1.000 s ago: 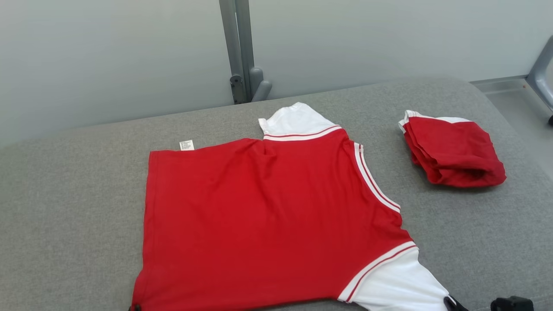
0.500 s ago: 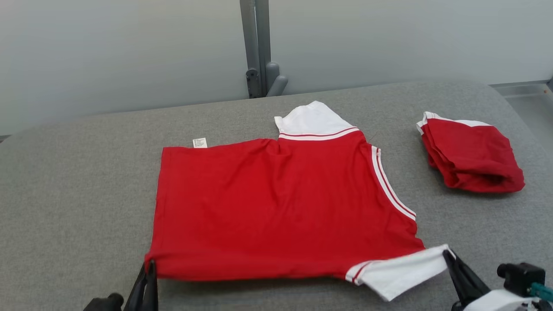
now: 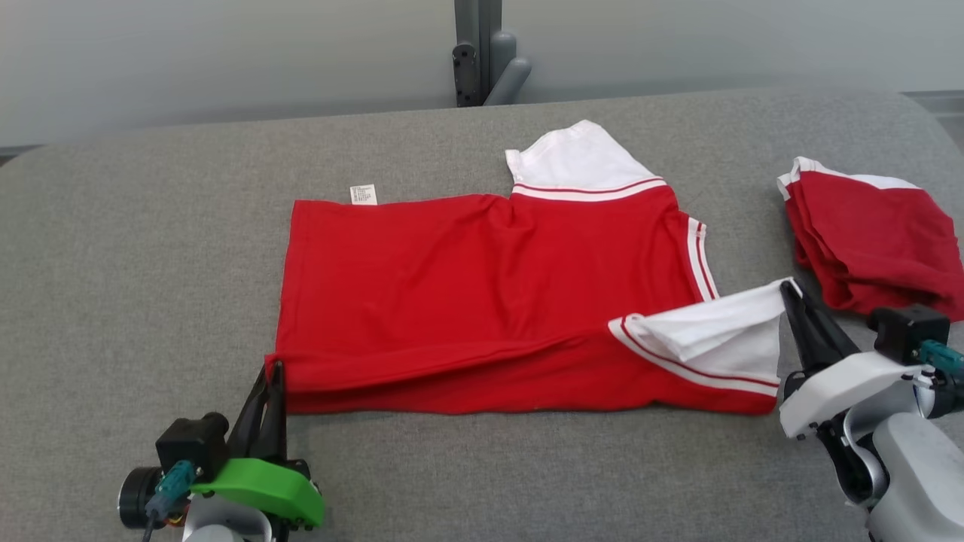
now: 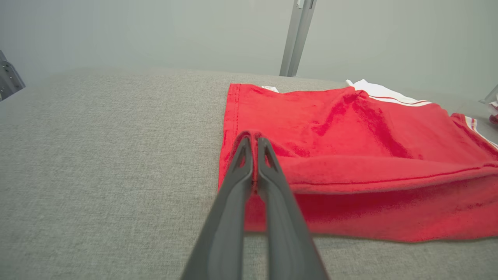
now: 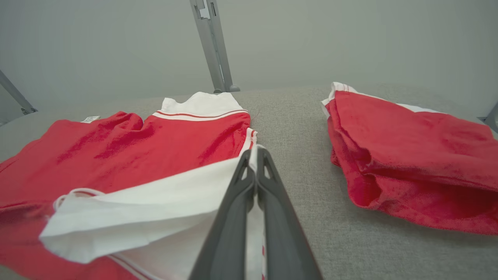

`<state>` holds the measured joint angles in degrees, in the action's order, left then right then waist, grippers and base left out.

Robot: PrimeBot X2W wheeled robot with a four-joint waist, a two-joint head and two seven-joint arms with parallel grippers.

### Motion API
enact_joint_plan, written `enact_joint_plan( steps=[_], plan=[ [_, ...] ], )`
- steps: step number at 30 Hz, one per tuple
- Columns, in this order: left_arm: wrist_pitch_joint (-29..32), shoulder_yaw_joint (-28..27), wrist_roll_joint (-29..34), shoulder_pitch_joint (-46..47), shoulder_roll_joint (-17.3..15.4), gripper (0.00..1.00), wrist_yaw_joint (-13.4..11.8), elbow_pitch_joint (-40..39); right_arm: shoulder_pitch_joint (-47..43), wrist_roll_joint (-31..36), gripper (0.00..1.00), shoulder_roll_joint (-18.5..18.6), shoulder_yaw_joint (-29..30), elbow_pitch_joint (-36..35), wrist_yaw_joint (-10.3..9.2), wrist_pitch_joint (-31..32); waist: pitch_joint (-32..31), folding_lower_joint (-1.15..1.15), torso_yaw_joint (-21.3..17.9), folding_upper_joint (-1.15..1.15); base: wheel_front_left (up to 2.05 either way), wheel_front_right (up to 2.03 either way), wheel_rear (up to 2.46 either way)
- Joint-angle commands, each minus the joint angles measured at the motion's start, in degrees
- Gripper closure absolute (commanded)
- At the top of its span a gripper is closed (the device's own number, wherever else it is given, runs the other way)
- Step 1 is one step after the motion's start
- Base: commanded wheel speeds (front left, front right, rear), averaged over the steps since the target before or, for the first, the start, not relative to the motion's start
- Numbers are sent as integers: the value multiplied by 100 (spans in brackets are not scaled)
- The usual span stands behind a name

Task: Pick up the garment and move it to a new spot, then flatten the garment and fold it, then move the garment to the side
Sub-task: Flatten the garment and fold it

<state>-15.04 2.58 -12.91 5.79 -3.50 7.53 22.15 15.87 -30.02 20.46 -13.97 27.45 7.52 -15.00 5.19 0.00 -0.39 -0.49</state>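
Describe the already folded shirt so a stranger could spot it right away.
On the grey padded table, look to the robot's far right edge. The folded shirt is a compact red bundle with a white strip at its back, unlike the spread shirt stretched out mid-table.

The grey fabric surface (image 3: 113,263) is viewed from above by the head camera, facing forward toward the grey post (image 3: 482,53). The wrist views are taken low and close, along the left end effector (image 4: 253,136) and the right end effector (image 5: 255,149), toward that post. The red T-shirt (image 3: 467,286) is shared by all three views, the folded red garment (image 3: 881,241) by the head and right wrist views.
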Motion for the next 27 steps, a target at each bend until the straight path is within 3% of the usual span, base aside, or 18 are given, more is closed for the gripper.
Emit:
enact_joint_plan(
  steps=[1, 13, 14, 15, 20, 27],
  plan=[
    [-15, 44, 64, 196, -22, 100, -12, 123, 194, 101, 100, -23, 44, 127, -7, -23, 269, 0, 109, 49, 0, 0, 0],
    [-16, 214, 105, 941, 19, 100, -12, 654, 1055, 565, 100, -234, 200, 835, -7, -23, 775, 0, 195, 49, 0, 0, 0],
    [-16, 188, 128, 984, 19, 54, -12, 660, 1090, 570, 58, -255, 234, 896, -7, -23, 791, 0, 201, 49, 0, 0, 0],
    [-15, 152, 131, 1003, 19, 0, -12, 677, 1134, 572, 0, -286, 270, 924, -7, -23, 805, 0, 204, 49, 0, 0, 0],
    [-15, -92, 295, 987, 47, 0, -103, 520, 1177, 794, 0, -386, 716, 311, -7, -23, 812, 0, 194, 49, 0, 0, 0],
    [-15, -115, 181, 585, 51, 0, -204, 315, 367, 972, 0, -550, 1124, -331, -7, -20, 625, 0, 201, 49, 0, 0, 0]
  ],
)
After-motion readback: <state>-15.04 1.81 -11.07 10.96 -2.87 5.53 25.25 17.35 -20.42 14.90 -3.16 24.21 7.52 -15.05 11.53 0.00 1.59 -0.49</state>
